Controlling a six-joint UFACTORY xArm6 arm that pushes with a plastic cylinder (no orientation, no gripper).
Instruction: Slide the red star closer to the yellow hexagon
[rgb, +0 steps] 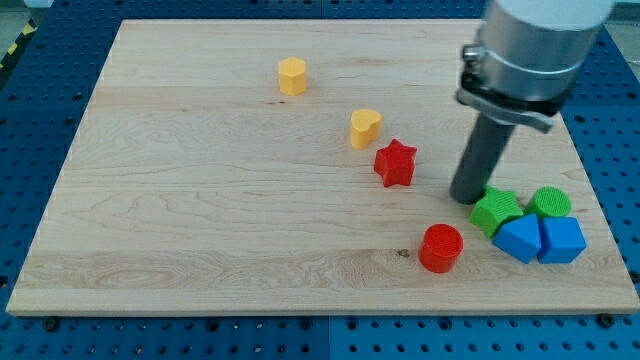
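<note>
The red star (396, 163) lies right of the board's middle. The yellow hexagon (292, 76) stands near the view's top, up and to the left of the star. A yellow heart (365, 128) sits between them, just up-left of the star and close to it. My tip (466, 196) rests on the board to the right of the red star, a little lower than it and apart from it, right beside the green blocks.
A red cylinder (441, 248) stands below the star. A cluster at the lower right holds a green block (496, 211), a green cylinder (551, 203), a blue block (519, 239) and a blue cube (562, 240). The wooden board (200, 200) lies on a blue perforated table.
</note>
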